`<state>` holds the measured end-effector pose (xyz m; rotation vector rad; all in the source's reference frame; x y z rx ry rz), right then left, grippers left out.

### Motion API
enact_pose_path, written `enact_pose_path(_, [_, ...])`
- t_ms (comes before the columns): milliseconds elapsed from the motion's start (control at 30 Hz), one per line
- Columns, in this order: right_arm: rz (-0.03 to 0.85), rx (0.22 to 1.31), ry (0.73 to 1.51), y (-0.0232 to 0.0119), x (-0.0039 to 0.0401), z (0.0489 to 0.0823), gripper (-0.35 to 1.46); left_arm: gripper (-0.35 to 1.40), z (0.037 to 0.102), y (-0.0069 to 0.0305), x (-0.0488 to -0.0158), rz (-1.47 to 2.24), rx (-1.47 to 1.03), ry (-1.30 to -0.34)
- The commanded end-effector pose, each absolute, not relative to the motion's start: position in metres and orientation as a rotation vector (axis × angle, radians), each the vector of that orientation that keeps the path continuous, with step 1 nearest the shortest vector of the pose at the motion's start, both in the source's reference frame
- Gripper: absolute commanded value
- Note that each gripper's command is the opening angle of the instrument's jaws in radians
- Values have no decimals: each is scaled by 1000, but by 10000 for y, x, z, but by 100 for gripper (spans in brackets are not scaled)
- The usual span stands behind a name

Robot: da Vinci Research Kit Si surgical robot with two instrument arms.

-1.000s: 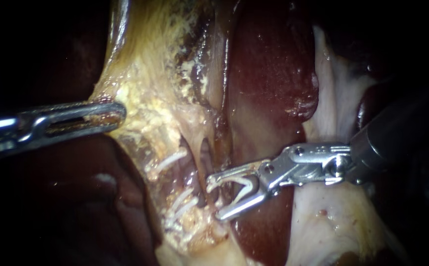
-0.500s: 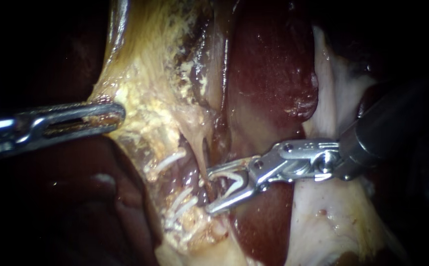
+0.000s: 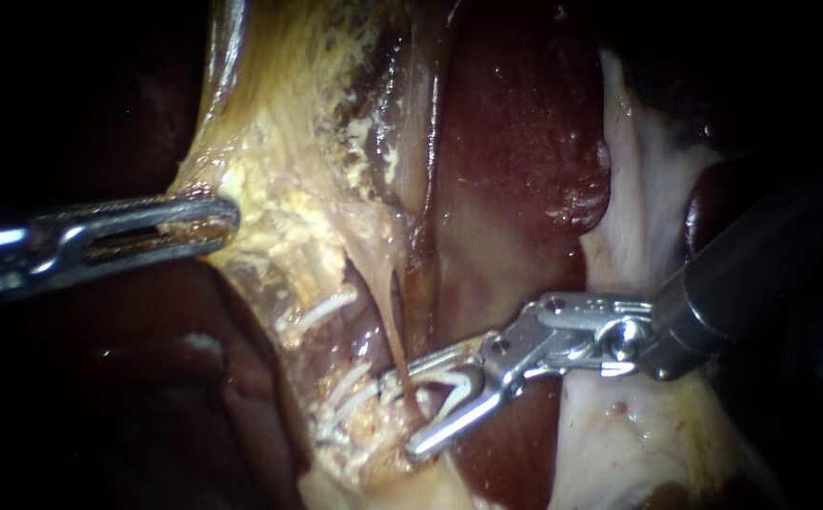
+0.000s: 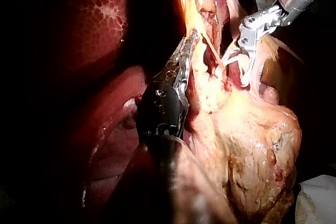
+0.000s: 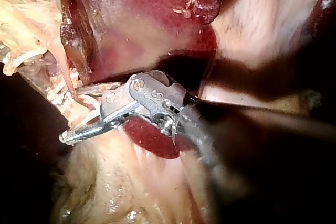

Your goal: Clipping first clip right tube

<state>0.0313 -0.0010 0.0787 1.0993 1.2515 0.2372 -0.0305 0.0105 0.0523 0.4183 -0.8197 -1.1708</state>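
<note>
Traction from my left instrument [image 3: 225,217], jaws clamped on yellow fatty tissue [image 3: 269,203], draws the right tube [image 3: 390,307] taut. My right instrument [image 3: 413,406] carries an unclosed white clip [image 3: 456,385] in spread jaws, straddling that tube, placed for a clean squeeze

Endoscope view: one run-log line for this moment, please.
left instrument: shut on yellowish tissue | right instrument: carries open clip | tube: at clip's mouth | clip not yet closed
</note>
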Motion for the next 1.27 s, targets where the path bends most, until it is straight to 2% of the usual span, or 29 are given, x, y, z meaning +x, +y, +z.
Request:
enact_pose_path(33, [232,1099,1250,-12,316,789,51,-35,524,105,-305,-1170,418,-820])
enact_pose_path(267, [238,1103,1240,-24,338,797,47,-35,528,105,-305,-1169,417,-821])
enact_pose_path(533, [244,1097,1241,-23,342,797,39,-35,528,105,-306,-1170,416,-821])
enact_pose_path(567, [249,1093,1242,-23,341,797,34,-35,528,105,-306,-1170,416,-821])
enact_pose_path(600, [255,1087,1243,-22,339,797,17,-35,528,105,-306,-1170,416,-821])
enact_pose_path(667, [282,1061,1247,-18,333,801,-32,-35,528,105,-306,-1170,416,-821])
enact_pose_path(700, [286,1058,1247,-15,329,804,-35,-35,528,105,-306,-1170,416,-821])
enact_pose_path(867, [281,996,1207,-7,316,816,-35,-35,528,104,-306,-1170,416,-821])
enact_pose_path(1267, [282,995,1207,-13,322,807,-35,-35,528,104,-306,-1170,416,-821])
